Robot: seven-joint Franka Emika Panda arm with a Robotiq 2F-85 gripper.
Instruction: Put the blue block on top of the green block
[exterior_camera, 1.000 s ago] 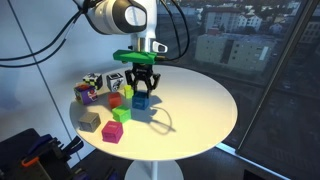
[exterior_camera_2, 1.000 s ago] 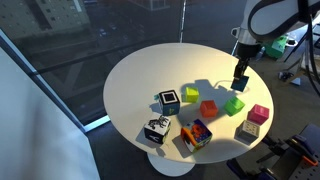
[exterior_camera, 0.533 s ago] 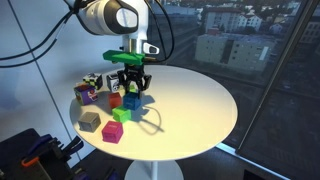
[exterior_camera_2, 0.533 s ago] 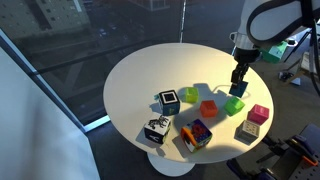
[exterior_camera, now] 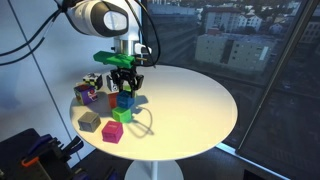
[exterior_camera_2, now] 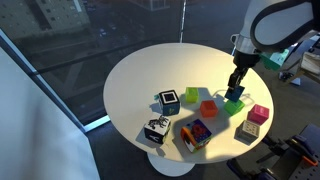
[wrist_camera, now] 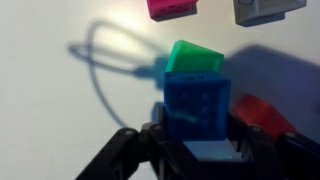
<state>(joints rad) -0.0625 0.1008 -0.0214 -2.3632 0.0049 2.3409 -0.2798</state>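
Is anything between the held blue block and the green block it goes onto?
Nothing visible. The claw holds the blue block above the green block; the red block lies off to one side.

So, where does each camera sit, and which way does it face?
Exterior view: beside the table, slightly above, facing the arm.
Exterior view: higher, looking down across the table; tool shows at right.
Wrist view: looks down past the tool at the blue block.
All share the blue block and green block.
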